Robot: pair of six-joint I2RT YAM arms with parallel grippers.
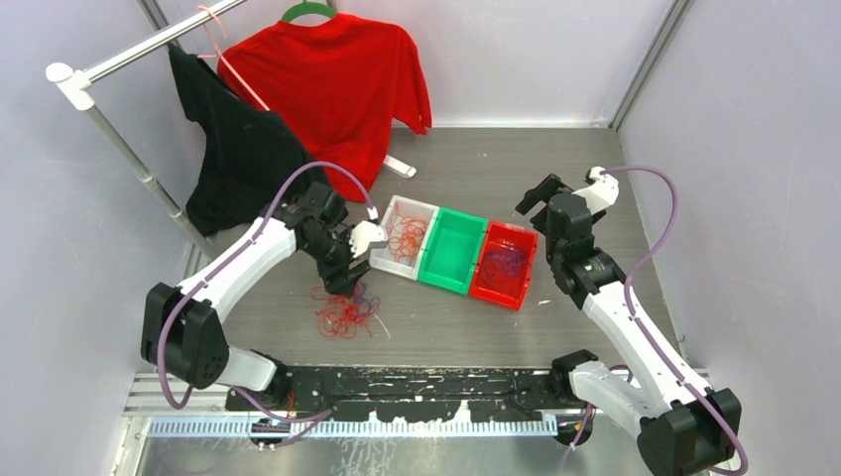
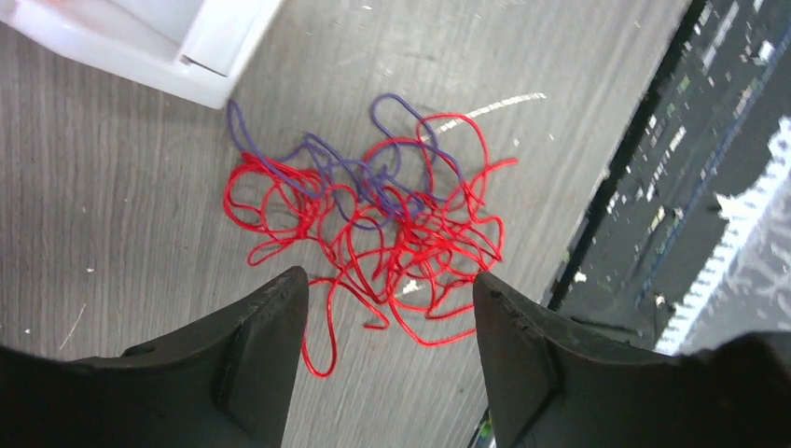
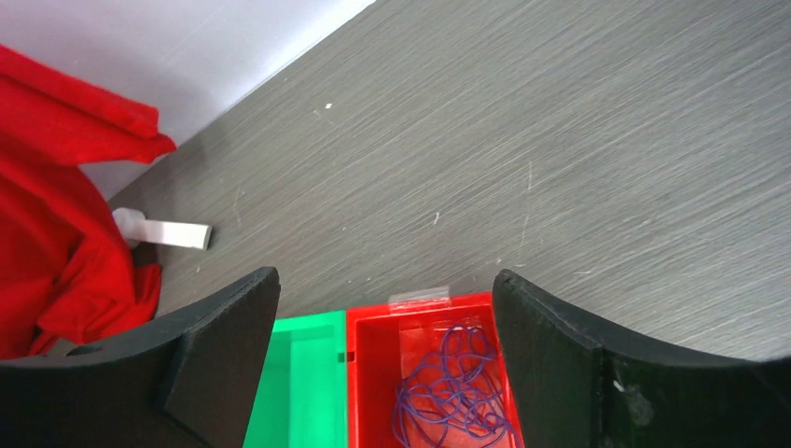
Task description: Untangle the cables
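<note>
**Q:** Where's the tangle?
**A:** Red-and-purple cables (image 2: 373, 224) sprawl just off the white bin's (image 2: 187, 47) corner, with no clear long axis and open table (image 2: 93, 233) around. Left gripper (image 2: 390, 280) gapes above them; right gripper (image 3: 387, 280) gapes empty.

Bright, even light; soft shadows

The tabletop (image 1: 606, 159) is matt grey wood-grain, lightly scratched. The bins (image 1: 443, 278) look like smooth, glossy plastic; the cables (image 2: 373, 215) shine; the red shirt (image 1: 327, 89) is soft cloth.
</note>
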